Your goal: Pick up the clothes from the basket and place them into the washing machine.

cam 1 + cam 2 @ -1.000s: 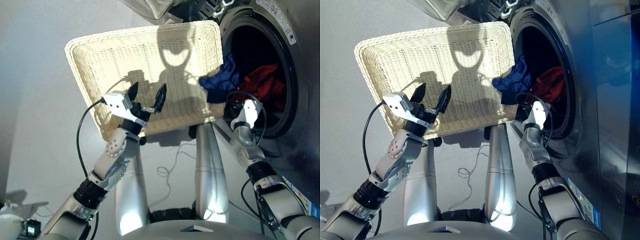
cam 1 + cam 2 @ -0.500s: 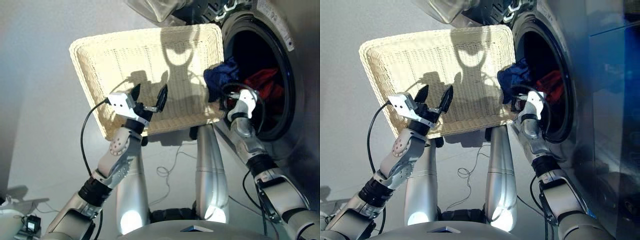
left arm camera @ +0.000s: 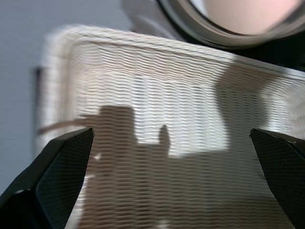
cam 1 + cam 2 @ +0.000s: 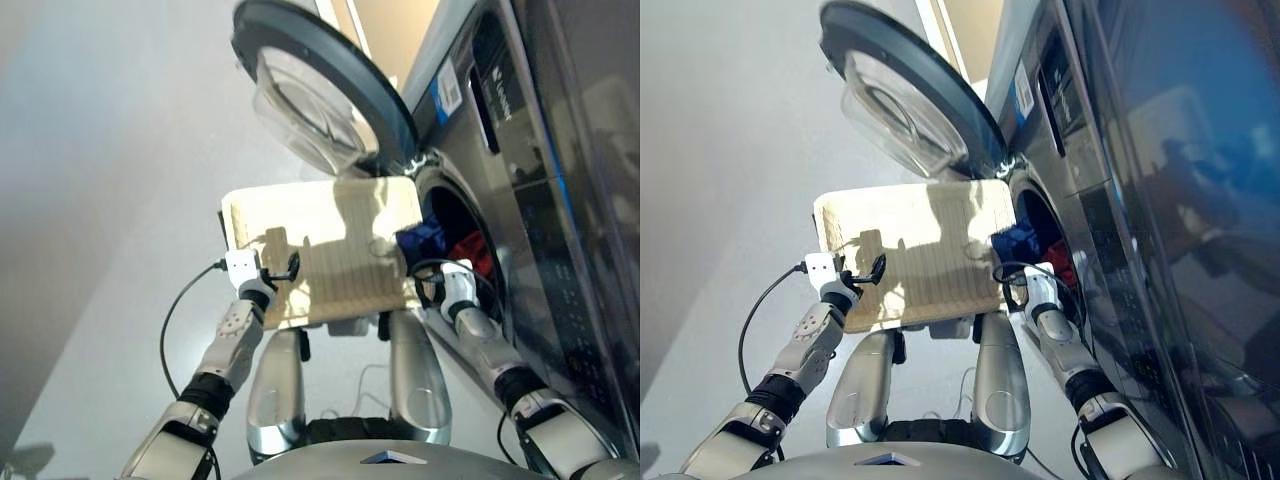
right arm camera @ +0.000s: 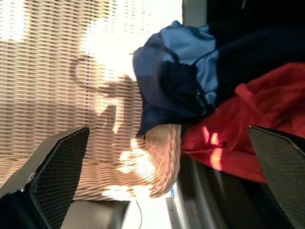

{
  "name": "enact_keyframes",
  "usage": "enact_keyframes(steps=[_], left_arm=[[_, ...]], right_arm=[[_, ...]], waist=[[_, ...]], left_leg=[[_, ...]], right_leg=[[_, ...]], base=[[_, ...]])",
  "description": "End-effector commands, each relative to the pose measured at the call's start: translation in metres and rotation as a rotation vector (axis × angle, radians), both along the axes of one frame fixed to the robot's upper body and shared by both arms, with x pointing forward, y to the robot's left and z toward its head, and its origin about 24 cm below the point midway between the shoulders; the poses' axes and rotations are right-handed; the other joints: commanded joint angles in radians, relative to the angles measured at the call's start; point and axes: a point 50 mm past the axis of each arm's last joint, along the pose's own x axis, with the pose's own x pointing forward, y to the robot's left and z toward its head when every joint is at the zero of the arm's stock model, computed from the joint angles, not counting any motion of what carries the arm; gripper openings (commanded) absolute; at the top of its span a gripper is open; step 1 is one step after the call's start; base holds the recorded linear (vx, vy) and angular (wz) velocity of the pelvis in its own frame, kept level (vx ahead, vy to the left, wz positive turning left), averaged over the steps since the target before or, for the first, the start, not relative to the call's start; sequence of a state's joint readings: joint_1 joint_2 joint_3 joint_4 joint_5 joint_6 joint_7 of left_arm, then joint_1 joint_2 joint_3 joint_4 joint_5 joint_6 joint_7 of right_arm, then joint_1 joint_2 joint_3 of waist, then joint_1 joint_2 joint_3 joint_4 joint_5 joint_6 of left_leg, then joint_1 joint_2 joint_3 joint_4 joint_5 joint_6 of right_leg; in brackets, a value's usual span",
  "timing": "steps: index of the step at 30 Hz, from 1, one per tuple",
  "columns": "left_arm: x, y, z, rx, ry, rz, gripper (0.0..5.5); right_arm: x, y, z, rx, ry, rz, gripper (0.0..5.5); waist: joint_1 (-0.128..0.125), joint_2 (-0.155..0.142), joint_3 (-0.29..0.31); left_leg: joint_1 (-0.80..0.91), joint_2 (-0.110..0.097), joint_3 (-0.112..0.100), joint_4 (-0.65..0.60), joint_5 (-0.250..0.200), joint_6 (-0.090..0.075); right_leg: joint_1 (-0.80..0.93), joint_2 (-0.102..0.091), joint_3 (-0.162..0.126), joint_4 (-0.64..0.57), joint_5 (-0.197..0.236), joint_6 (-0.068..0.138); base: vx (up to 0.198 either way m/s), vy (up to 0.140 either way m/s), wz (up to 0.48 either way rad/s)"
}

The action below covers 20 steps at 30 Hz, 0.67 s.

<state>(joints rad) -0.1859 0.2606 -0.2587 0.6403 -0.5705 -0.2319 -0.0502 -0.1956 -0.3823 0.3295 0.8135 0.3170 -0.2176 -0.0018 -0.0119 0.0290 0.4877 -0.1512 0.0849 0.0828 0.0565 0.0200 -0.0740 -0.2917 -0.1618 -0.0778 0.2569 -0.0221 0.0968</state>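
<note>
Now the cream-white woven wicker basket (image 4: 320, 250) sits beside the dark grey washing machine (image 4: 500, 190) porthole. Draped over the basket rim nearest the porthole, the navy blue garment (image 5: 176, 78) hangs; the coral-red garment (image 5: 238, 124) lies inside the drum. Left gripper (image 4: 277, 270) and right gripper (image 4: 440, 290) both hover with fingers spread, empty.

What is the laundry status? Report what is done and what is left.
Nearly done. The red garment lies in the drum, and the basket looks bare. The blue garment hangs over the basket rim at the porthole, not fully in. Both the left hand and right hand are open, holding nothing.
</note>
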Motion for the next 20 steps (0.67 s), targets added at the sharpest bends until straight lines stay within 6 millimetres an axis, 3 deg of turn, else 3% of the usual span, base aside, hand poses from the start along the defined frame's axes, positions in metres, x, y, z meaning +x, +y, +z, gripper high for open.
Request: enact_keyframes(steps=[1,6,8,9,10,15,20], left_arm=[[-0.015,0.013,-0.012,0.059,0.021,0.003,5.5],[-0.053,0.028,-0.051,0.107,0.218,0.033,5.5],[-0.073,0.034,-0.07,0.164,0.335,0.03,5.5],[-0.093,0.042,-0.086,0.223,0.45,0.031,5.5],[-0.093,0.042,-0.086,0.223,0.45,0.031,5.5],[-0.141,0.056,-0.111,0.29,0.684,0.065,5.5],[-0.161,0.055,-0.119,0.328,0.774,0.017,5.5]], right_arm=[[-0.023,0.004,-0.017,0.01,0.069,0.035,5.5],[-0.059,-0.004,-0.046,0.008,0.235,-0.001,5.5],[-0.072,-0.006,-0.055,0.013,0.293,-0.019,5.5],[-0.086,-0.007,-0.063,0.033,0.343,-0.051,5.5],[-0.086,-0.007,-0.063,0.033,0.343,-0.051,5.5],[-0.127,-0.016,-0.083,0.135,0.477,-0.261,5.5],[-0.159,-0.021,-0.094,0.155,0.601,-0.356,5.5]], waist=[[0.001,-0.055,-0.124],[-0.006,-0.057,-0.229],[-0.012,-0.057,-0.274],[-0.015,-0.06,-0.308],[-0.015,-0.06,-0.308],[-0.023,-0.062,-0.366],[-0.027,-0.061,-0.41]], left_leg=[[0.005,-0.011,0.039,-0.032,0.049,-0.04],[0.105,-0.01,0.061,-0.121,0.064,-0.043],[0.135,-0.01,0.07,-0.14,0.06,-0.045],[0.162,-0.007,0.078,-0.144,0.052,-0.044],[0.163,-0.007,0.078,-0.144,0.052,-0.045],[0.228,0.001,0.09,-0.144,0.032,-0.044],[0.262,0.004,0.095,-0.144,0.016,-0.042]], right_leg=[[0.093,-0.035,-0.005,-0.177,0.127,0.112],[0.177,-0.048,-0.019,-0.242,0.153,0.13],[0.203,-0.054,-0.018,-0.27,0.164,0.138],[0.23,-0.053,-0.015,-0.284,0.166,0.141],[0.231,-0.053,-0.015,-0.285,0.166,0.141],[0.297,-0.046,-0.022,-0.289,0.152,0.138],[0.338,-0.041,-0.026,-0.304,0.142,0.134]], base=[[0.069,0.003,-0.026],[0.072,0.001,-0.054],[0.118,0.004,-0.087],[0.109,-0.001,-0.069],[0.11,-0.009,-0.07],[0.09,-0.016,-0.021],[0.056,-0.007,-0.029]])
